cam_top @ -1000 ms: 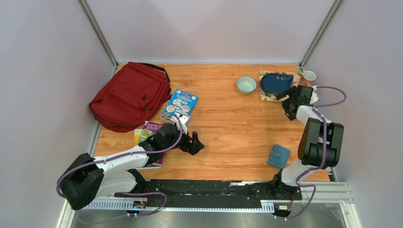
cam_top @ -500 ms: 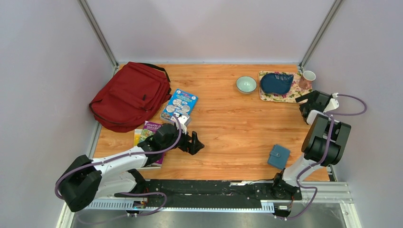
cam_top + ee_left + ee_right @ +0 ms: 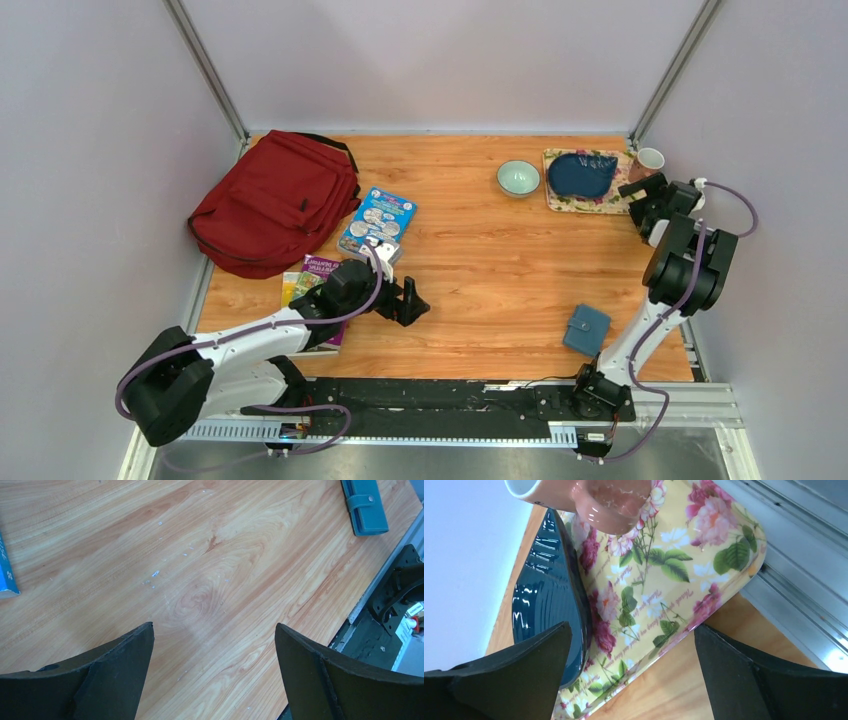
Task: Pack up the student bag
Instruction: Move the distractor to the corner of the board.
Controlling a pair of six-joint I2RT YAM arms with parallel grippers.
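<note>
So the right jaws are wide open, empty, and they've swung back in to hover at the near edge of the floral tray [image 3: 684,570], right by the pink mug [image 3: 609,505] and blue plate [image 3: 544,590]. Nothing there looks packable, imo. The left jaws haven't budged, open over bare surface [image 3: 210,555] near the blue book [image 3: 377,220]. The student bag [image 3: 275,200] lies far left, well apart, so packing hasn't started.

The left arm [image 3: 250,338] covers much of the purple book [image 3: 318,270]; its title is too small to read. Wrist views crop the blue wallet [image 3: 364,505] and pink mug [image 3: 594,500] at their top edges; the blue sliver [image 3: 4,575] is probably a book corner.
</note>
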